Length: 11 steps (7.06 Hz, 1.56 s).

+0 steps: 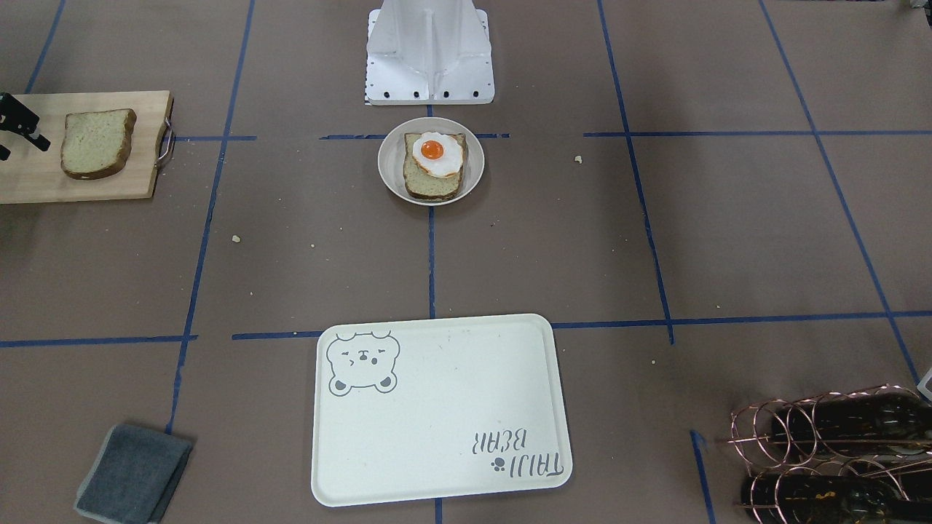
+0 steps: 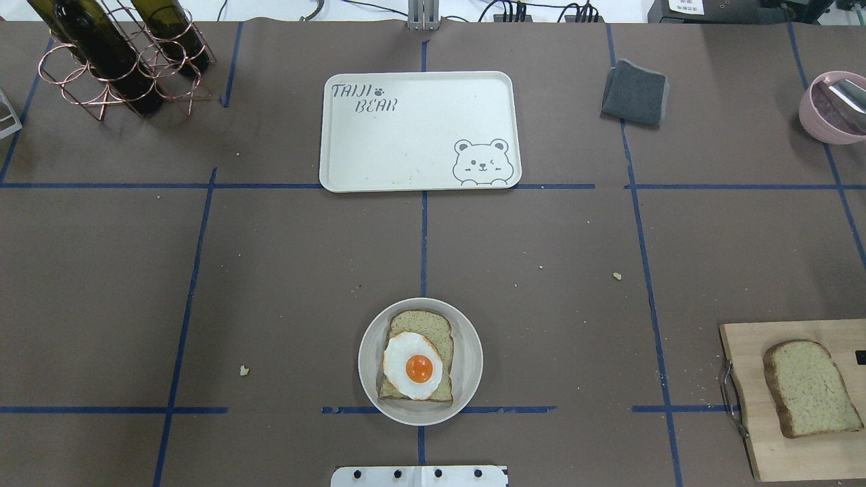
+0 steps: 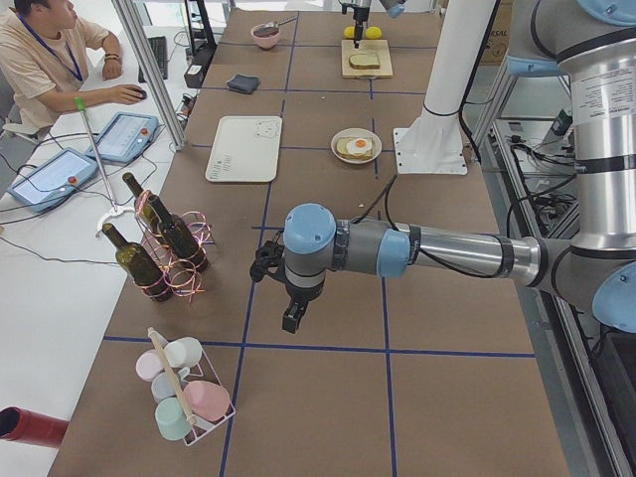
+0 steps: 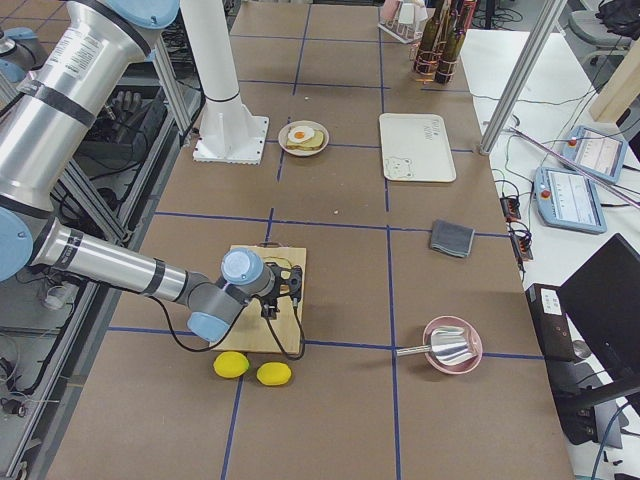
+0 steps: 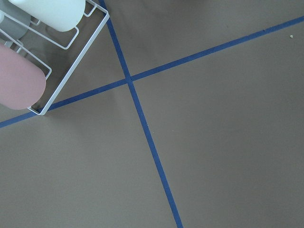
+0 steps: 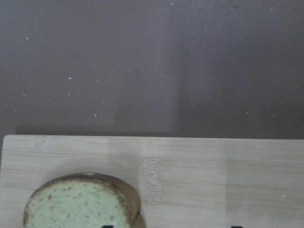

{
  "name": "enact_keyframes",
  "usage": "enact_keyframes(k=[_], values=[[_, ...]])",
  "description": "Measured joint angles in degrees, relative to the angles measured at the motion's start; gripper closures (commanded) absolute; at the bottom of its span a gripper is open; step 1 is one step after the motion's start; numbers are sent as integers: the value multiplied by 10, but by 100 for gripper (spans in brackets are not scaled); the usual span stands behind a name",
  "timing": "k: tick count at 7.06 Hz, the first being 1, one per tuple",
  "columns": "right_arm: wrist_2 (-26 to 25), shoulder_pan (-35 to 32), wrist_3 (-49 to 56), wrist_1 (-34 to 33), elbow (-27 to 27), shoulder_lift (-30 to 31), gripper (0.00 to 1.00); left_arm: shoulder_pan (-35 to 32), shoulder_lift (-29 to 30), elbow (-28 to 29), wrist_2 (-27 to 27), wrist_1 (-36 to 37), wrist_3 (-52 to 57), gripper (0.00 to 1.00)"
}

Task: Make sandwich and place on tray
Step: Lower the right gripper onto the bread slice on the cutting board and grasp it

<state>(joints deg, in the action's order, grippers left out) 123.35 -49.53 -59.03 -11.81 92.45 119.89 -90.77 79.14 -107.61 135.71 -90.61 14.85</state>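
Observation:
One bread slice (image 1: 429, 185) lies on a small round plate (image 1: 386, 171) near the robot base, with a fried egg (image 1: 437, 153) on top. A second bread slice (image 1: 97, 143) lies bare on the wooden cutting board (image 1: 29, 182). The cream bear tray (image 1: 437, 407) holds nothing. My right gripper (image 1: 16, 138) hovers over the board's outer end beside that slice; its fingertips show wide apart at the bottom of the right wrist view, above the slice (image 6: 78, 202). My left gripper (image 3: 293, 318) hangs over bare table far from the food; it is open.
A copper rack with wine bottles (image 2: 115, 61) stands at the far left. A grey cloth (image 2: 634, 93) and a pink bowl (image 2: 829, 108) sit far right. A wire rack of cups (image 5: 28, 47) lies near the left gripper. Two lemons (image 4: 250, 368) lie beside the board.

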Motion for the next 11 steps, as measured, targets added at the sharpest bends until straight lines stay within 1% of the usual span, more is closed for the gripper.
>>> enact_keyframes(k=[1, 2, 3, 4, 5, 6, 11], values=[[-27, 36, -18, 1, 9, -2, 25, 0, 0, 1, 0, 0, 0, 0], [-44, 60, -26, 1, 16, -2, 28, 0, 0, 1, 0, 0, 0, 0], [-51, 75, -29, 1, 19, 0, 30, 0, -1, 1, 0, 0, 0, 0], [-54, 83, -30, 1, 21, 3, 36, 0, -1, 2, 1, 0, 0, 0], [-55, 88, -30, 1, 21, 4, 76, 0, -2, 2, 1, 0, 0, 0], [-55, 91, -30, 1, 22, 5, 100, 0, -3, 3, 1, 0, 0, 0], [-49, 92, -29, 1, 62, 27, 100, 0, -4, 4, 1, 0, 0, 0]])
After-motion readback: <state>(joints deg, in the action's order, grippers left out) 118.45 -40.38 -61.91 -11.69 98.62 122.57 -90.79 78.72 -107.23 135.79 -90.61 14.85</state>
